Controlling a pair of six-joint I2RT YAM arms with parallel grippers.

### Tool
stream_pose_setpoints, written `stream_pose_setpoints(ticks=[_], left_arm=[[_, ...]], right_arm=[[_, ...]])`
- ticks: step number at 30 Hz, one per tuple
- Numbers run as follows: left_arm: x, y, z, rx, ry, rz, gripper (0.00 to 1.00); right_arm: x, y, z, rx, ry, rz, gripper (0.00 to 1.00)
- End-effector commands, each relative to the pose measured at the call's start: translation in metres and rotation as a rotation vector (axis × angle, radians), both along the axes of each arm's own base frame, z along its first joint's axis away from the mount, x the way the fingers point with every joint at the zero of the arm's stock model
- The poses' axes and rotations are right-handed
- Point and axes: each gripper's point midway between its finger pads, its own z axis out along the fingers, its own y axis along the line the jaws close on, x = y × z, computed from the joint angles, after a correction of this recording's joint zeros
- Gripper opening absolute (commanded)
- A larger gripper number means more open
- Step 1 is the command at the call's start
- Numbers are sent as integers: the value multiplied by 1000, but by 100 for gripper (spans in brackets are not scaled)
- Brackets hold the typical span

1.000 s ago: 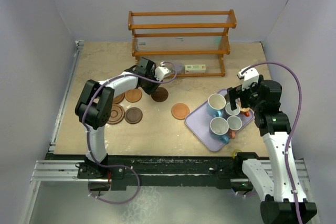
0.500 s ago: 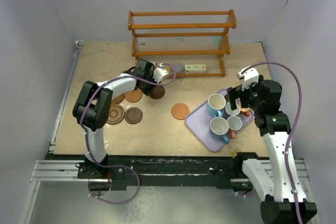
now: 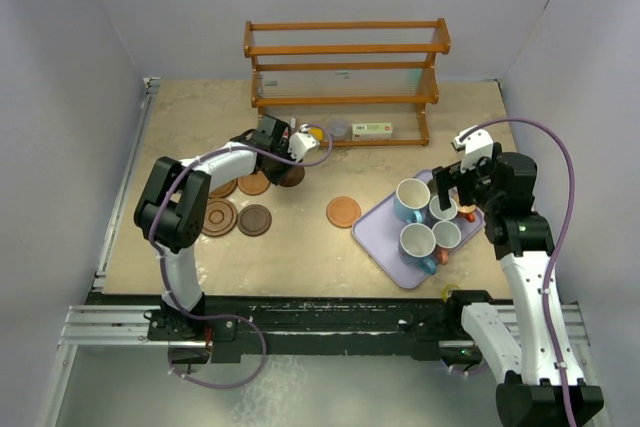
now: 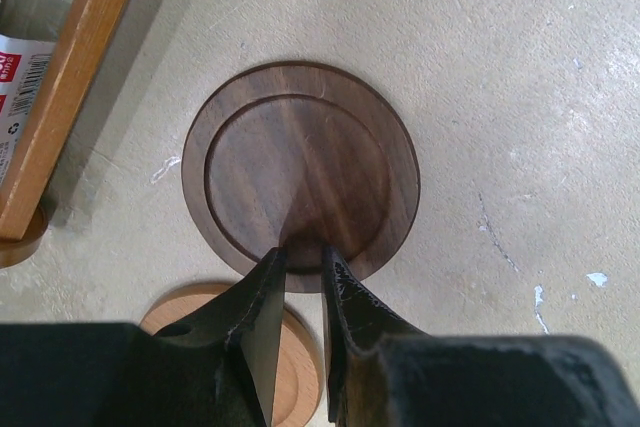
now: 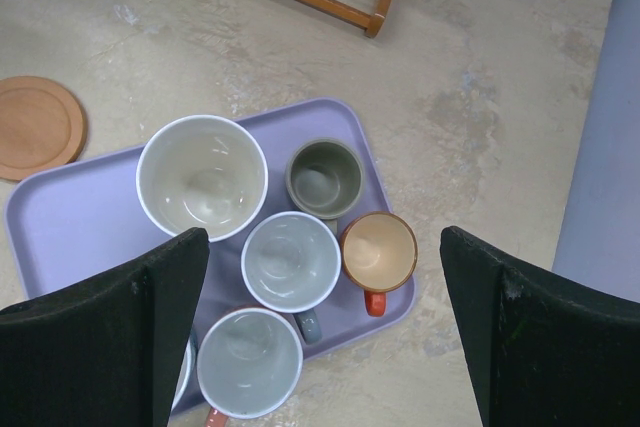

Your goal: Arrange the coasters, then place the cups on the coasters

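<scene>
The left pincer (image 4: 303, 252) has its fingers drawn almost together, with only a thin slit between them. Their tips rest on the near edge of a dark coaster (image 4: 300, 162), which lies flat on the tabletop (image 4: 520, 97). This coaster is well to the left of the lavender tray (image 3: 372, 232) and a little farther back. A light coaster (image 4: 297, 372) shows just beneath the fingers. An orange-brown coaster (image 3: 343, 211) sits just left of the tray without touching it. A large grooved coaster (image 3: 218, 217) and a small brown coaster (image 3: 254, 219) lie farther left. The right pincer (image 5: 322, 247) hangs above the tray, spread wide and holding nothing. The cups (image 5: 202, 177) stand upright and crowded together inside the tray, an orange cup (image 5: 379, 251) at its right edge.
</scene>
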Motion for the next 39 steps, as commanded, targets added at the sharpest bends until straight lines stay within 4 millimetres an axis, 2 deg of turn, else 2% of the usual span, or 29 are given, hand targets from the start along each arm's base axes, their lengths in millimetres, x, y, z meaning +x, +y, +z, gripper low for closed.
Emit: stream_pose_setpoints(ticks=[1,14,29,39], left_arm=[[-45,31,-31,108,187,2,18],[-71,7,-43,78,282,-105,19],[-90,6,-40,72,334,-119,18],[-93,5,-36,57,328,-120,18]], right_arm=[[3,2,8,1,-24,19,100],[2,2,10,2,-29,20,100],[1,4,10,8,-27,26,100],[1,4,10,8,-28,26,100]])
